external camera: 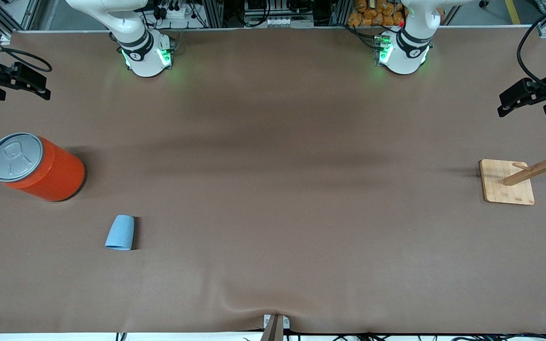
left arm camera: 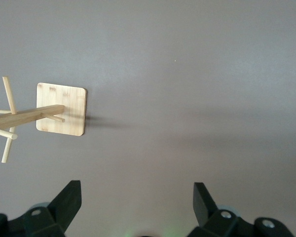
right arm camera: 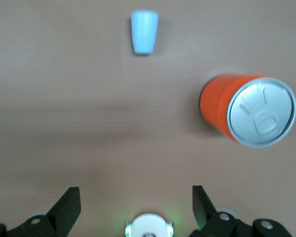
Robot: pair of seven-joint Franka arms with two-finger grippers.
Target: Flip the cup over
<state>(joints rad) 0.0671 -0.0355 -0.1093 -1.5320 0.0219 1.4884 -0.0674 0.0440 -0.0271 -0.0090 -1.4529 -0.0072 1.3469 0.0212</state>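
The small light-blue cup (external camera: 120, 232) is on the brown table toward the right arm's end, nearer to the front camera than the orange can. Its wider end points toward the front camera and its inside does not show. It also shows in the right wrist view (right arm camera: 144, 32). My right gripper (external camera: 17, 91) hangs open and empty in the air at the right arm's end of the table, apart from the cup; its open jaws show in the right wrist view (right arm camera: 136, 200). My left gripper (external camera: 526, 105) hangs open and empty at the left arm's end (left arm camera: 137, 200).
A large orange can with a grey lid (external camera: 36, 166) stands beside the cup, farther from the front camera, also in the right wrist view (right arm camera: 246, 111). A wooden peg rack on a square base (external camera: 507, 182) stands at the left arm's end (left arm camera: 61, 108).
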